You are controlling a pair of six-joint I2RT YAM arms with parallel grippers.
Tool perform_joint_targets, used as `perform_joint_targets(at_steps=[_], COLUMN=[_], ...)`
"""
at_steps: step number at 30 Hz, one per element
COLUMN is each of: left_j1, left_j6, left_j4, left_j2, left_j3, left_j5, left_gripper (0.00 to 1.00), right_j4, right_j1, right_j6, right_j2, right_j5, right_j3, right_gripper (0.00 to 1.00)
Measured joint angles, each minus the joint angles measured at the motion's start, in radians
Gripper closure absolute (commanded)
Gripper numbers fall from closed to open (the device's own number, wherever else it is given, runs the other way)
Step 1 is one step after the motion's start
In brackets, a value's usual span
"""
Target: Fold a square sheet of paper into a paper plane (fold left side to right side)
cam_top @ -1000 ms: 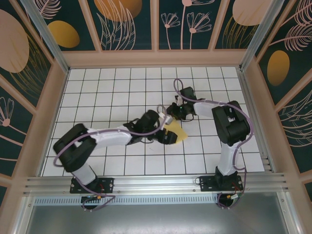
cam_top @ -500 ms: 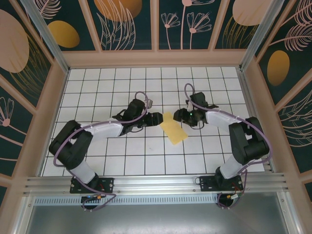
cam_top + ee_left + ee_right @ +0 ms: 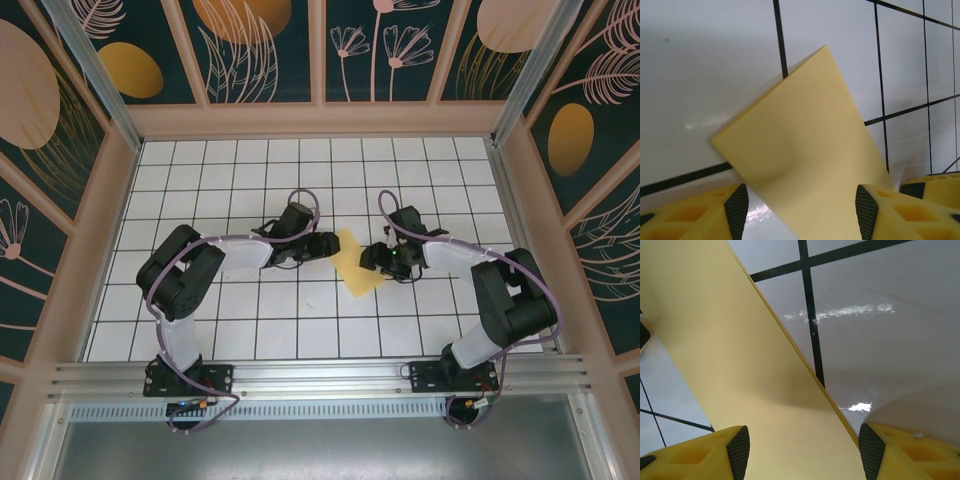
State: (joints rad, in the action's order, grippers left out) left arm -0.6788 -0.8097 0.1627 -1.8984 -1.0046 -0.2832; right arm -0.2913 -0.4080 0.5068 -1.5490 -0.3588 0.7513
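The square sheet of paper (image 3: 356,264) lies on the white grid table as a narrow yellow rectangle, tilted, between the two grippers. My left gripper (image 3: 326,243) sits low at its upper left end, open. In the left wrist view the paper (image 3: 805,145) reaches in between the open jaws of the left gripper (image 3: 802,212), bulging slightly, and neither pad touches it. My right gripper (image 3: 371,258) is at the paper's right edge, open. In the right wrist view the doubled edge of the paper (image 3: 735,360) runs diagonally between the spread jaws of the right gripper (image 3: 802,452).
The grid table (image 3: 250,170) is walled in by a wooden frame with dark flower panels. An aluminium rail (image 3: 320,375) runs along the near edge under both arm bases. Cables loop over each wrist.
The left gripper has drawn back off the paper to its upper left. The right gripper has opened and moved to the paper's right edge. The paper now lies uncovered.
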Motion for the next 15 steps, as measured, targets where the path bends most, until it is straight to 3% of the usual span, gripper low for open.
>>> perform_joint_targets(at_steps=[15], left_j1=[0.051], left_j6=[0.042], left_j4=[-0.068], left_j2=[-0.092], left_j3=[-0.149], left_j5=[-0.004], left_gripper=[0.38], right_j4=[0.083], right_j1=[-0.143], right_j6=[0.134], right_j2=[0.020], right_j5=[-0.032], right_j3=[-0.042], right_gripper=[0.37])
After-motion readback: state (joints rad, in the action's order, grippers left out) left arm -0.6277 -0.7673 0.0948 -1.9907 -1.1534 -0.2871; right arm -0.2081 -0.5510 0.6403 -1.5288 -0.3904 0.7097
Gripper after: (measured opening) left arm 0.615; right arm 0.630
